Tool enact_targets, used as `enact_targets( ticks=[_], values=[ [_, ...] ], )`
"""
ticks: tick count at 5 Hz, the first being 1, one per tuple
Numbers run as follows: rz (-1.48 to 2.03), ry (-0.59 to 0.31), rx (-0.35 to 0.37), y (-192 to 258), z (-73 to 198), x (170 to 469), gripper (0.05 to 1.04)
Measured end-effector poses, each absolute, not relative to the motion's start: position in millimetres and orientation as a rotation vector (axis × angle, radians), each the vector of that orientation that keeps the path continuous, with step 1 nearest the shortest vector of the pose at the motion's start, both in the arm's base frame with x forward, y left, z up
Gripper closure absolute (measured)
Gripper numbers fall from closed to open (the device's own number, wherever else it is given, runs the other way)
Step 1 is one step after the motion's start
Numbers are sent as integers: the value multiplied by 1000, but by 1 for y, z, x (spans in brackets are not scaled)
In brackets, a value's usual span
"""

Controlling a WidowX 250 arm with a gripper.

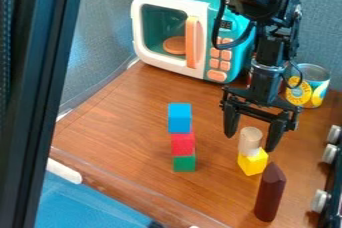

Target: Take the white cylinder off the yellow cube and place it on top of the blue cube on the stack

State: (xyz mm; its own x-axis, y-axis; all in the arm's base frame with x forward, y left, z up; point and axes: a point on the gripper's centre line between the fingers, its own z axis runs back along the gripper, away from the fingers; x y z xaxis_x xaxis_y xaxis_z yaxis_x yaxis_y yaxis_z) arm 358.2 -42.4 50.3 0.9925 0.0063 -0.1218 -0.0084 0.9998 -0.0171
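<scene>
My gripper (pixel 250 141) hangs open at the right of the wooden table, one finger on each side of a pale wooden cylinder (pixel 250 138). That cylinder stands upright on a yellow cube (pixel 252 162). I cannot tell whether either finger touches it. To the left, a blue block (pixel 180 118), a red block (pixel 182 144) and a green block (pixel 184 163) appear in a column, blue uppermost. A dark brown pointed block (pixel 270 193) stands upright in front of the yellow cube.
A teal and white toy microwave (pixel 175 30) stands at the back, with an orange disc (pixel 175 45) inside. Behind the gripper on the right is a can (pixel 308 86). Knobs (pixel 321 199) of a black unit line the right edge. A dark post (pixel 50 87) crosses the left side.
</scene>
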Motion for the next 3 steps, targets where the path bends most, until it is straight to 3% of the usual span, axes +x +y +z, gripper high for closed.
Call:
enact_targets(
  ticks=[1, 2, 3],
  values=[
    [4, 140, -12, -42, 48, 357, 420],
    [-18, 145, -16, -42, 48, 357, 528],
    [-25, 167, -5, -41, 50, 353, 528]
  ],
)
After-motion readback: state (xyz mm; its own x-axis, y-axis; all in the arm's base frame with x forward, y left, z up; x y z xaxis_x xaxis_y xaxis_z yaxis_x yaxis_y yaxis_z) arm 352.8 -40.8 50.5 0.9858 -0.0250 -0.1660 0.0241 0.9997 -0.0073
